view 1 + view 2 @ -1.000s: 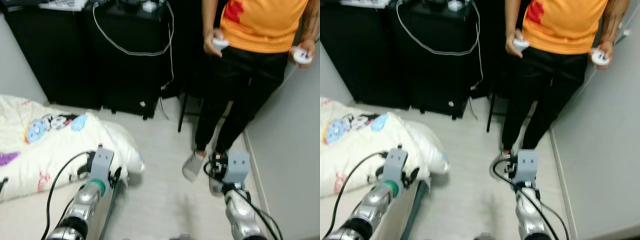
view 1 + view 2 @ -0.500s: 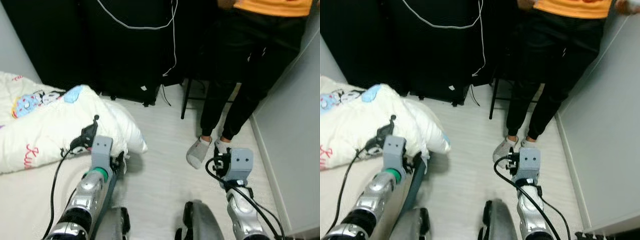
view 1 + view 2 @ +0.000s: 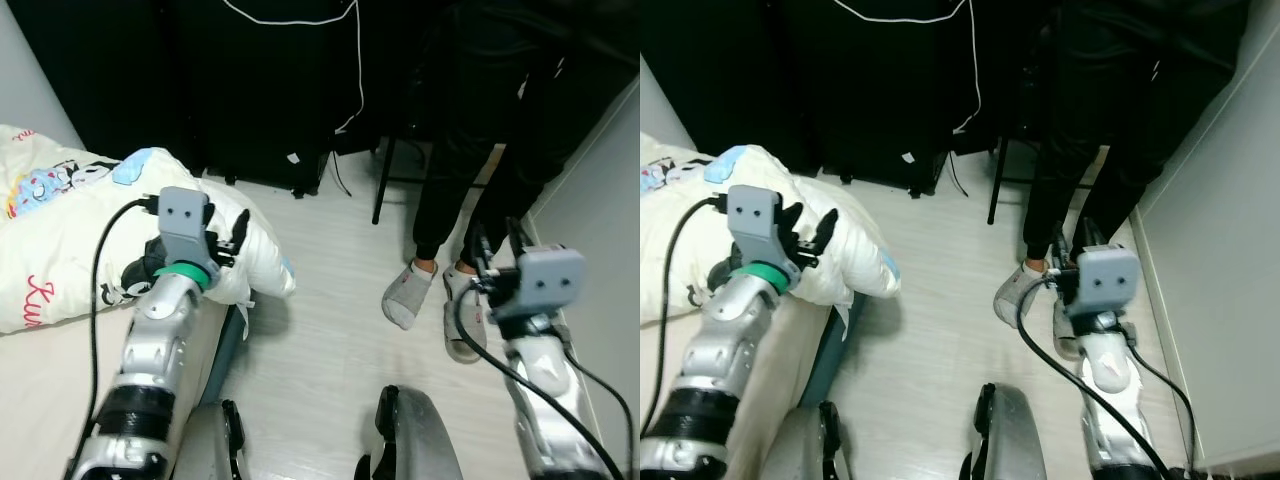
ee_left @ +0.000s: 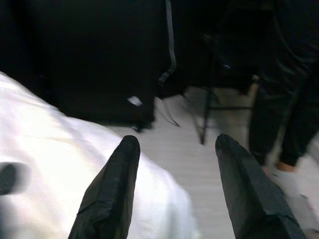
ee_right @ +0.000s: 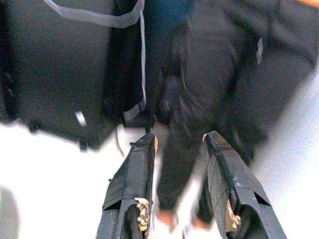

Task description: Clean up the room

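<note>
Lying at the left on a bed (image 3: 60,370): a white quilt (image 3: 70,250) with cartoon prints, its puffy far-right corner spilling over the bed edge toward the floor (image 3: 320,340). Looking soft, bulky and light, likely to sag and slide if pinched by a thin layer. Probably best taken at that bulging corner, biting a thick fold deep between the fingers and not the slick top cloth.

Hovering just above that corner: left gripper (image 4: 172,164), its 2 fingers spread apart, nothing between them, tips pointing toward the far cabinet (image 3: 250,90). Judging the step in hand as the approach to the quilt, no hold taken yet.

Raised at the right over the floor: right gripper (image 5: 179,159), fingers parted and empty, aimed toward a person's legs (image 3: 470,180).

Standing near on the far right: a person in dark trousers, grey slippers (image 3: 405,295) on the floor, close to the right wall (image 3: 600,230). Hanging down the cabinet front: a white cable (image 3: 355,70). Risking a bump with the person if swinging right.
</note>
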{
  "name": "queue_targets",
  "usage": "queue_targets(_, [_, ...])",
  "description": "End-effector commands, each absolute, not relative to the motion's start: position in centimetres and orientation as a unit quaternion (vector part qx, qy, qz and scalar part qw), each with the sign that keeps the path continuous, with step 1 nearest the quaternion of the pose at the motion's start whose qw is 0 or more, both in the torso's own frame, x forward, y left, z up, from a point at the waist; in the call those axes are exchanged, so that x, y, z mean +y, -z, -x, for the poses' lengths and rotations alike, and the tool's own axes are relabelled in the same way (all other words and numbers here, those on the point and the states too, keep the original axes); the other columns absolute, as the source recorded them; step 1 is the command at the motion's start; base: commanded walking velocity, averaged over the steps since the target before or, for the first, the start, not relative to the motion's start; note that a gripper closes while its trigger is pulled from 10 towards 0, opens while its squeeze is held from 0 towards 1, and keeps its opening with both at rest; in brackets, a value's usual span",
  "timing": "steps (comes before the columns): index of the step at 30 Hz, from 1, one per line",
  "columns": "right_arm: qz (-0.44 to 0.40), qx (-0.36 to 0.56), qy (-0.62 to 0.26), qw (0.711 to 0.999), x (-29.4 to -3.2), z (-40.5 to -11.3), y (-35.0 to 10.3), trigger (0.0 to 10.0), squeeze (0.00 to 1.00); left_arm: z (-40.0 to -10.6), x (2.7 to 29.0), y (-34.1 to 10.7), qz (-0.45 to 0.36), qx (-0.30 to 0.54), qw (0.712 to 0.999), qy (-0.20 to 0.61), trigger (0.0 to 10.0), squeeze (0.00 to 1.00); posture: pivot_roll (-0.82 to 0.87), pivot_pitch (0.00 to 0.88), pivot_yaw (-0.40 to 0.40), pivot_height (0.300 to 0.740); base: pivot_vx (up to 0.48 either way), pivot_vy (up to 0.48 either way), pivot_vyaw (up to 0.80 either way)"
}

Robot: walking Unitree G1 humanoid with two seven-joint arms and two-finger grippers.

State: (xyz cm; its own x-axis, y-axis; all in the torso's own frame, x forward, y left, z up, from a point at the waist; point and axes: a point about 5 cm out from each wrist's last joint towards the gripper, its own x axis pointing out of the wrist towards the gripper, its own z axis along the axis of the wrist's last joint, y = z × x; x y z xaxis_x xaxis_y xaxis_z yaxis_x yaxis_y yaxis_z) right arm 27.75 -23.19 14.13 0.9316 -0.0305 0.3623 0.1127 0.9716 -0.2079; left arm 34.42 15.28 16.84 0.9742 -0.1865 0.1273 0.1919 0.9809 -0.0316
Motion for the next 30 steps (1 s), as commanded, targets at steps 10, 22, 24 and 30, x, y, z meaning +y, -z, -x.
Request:
queue_targets(10, [0.151,-0.219,0.000,0.964,-23.7,-29.9,-18.4,10.0,1.00,-33.9,14.4,-16.8,0.037,-0.032,0.993,0.103,10.0,0.00,-0.02,0.173,0.041,0.548,0.000,0.000,0.00])
queue_targets(22, [0.149,-0.203,-0.079,0.965,-19.3,-34.9,-18.8,10.0,1.00,-33.7,15.4,-17.4,0.037,-0.024,0.996,0.082,10.0,0.00,0.03,0.176,0.026,0.548,0.000,0.000,0.00])
queue_targets(24, [0.146,-0.207,-0.085,0.964,-18.6,-35.3,-19.2,10.0,1.00,-33.6,15.6,-17.5,0.038,-0.024,0.996,0.077,10.0,0.00,0.05,0.169,0.009,0.548,0.000,0.000,0.00])
queue_targets(30, [0.134,-0.206,-0.072,0.967,-18.8,-35.7,-19.4,10.0,0.00,-32.8,16.1,-16.5,0.028,-0.001,0.997,0.078,10.0,0.00,0.04,0.163,0.000,0.548,0.000,0.000,0.00])
